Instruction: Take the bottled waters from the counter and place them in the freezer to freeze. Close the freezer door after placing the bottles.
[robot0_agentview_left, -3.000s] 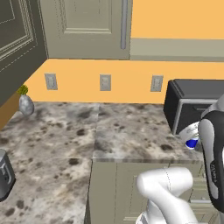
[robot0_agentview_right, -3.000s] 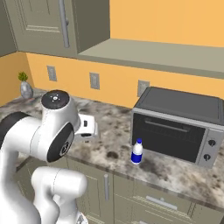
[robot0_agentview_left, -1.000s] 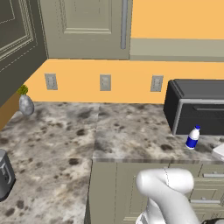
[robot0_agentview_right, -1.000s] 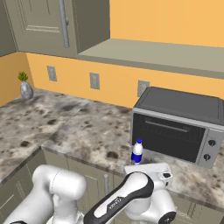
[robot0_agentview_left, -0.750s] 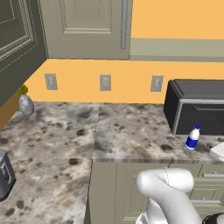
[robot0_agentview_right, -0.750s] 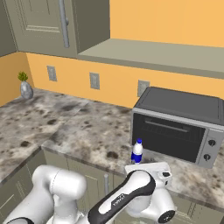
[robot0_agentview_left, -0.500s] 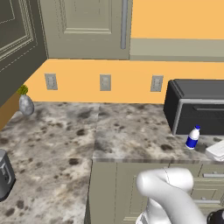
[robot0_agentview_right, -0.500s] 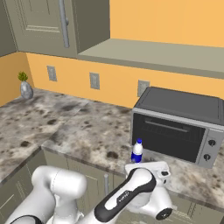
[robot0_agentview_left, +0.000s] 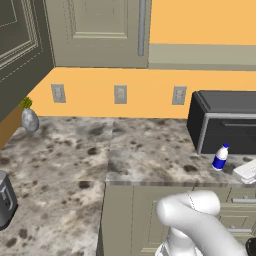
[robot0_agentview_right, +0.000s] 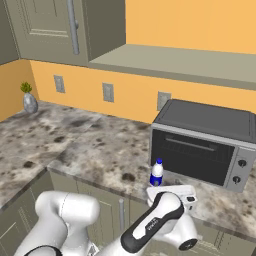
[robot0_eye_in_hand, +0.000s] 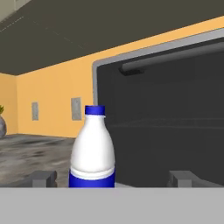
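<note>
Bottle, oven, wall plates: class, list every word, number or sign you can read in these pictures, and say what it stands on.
None can be read.
Bottle: the blue band is plain, with no lettering.
Oven: two round knobs, any marks too small to read.
Wall plates: blank.
Robot arm: faint dark marks on its side, too blurred to read.

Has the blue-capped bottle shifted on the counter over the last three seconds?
No. The bottle stands in the same spot just in front of the toaster oven, at its left corner, upright on the counter.
</note>
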